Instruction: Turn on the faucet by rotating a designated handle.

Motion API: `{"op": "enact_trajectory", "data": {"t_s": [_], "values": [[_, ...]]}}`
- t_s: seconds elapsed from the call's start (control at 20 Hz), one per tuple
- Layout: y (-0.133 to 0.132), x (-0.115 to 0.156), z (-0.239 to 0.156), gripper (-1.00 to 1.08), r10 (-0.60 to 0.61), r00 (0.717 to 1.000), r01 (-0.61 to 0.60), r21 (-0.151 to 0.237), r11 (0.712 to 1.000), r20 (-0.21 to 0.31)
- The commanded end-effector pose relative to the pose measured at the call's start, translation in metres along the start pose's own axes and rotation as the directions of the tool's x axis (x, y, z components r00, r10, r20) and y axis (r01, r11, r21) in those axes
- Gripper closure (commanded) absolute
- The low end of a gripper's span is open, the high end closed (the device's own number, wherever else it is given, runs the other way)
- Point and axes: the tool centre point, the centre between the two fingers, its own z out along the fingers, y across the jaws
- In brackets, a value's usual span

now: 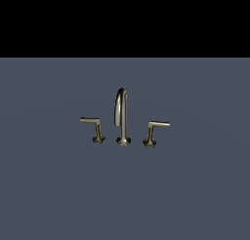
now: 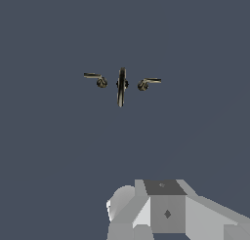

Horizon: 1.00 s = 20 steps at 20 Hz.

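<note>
Faucet (image 1: 122, 118) standing alone on the grey floor (image 1: 195, 195), handle (image 1: 93, 128) on the exterior view's left of the spout (image 1: 120, 107) (bar pointing outward), twin lever (image 1: 155, 131) opposite, gripper only partly seen, fingers' spread impossible to tell

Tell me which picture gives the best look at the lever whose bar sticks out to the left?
The exterior view. There the handle is seen from the side, so its flared post and thin bar read clearly, beside the arched spout. The wrist view looks down from above: the handle is smaller, its post reduced to a dot.
</note>
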Motion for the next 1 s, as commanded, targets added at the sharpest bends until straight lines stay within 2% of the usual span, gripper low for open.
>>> {"op": "enact_trajectory", "data": {"t_s": [0.0, 0.45, 0.95], "values": [[0.000, 0.000, 0.000, 1.08, 0.000, 1.000, 0.000, 0.000, 1.000, 0.000], [-0.008, 0.002, 0.011, 1.08, 0.043, 0.999, -0.043, -0.001, 0.999, 0.002], [-0.036, 0.010, 0.049, 1.08, 0.192, 0.981, -0.192, -0.003, 0.981, 0.008]]}}
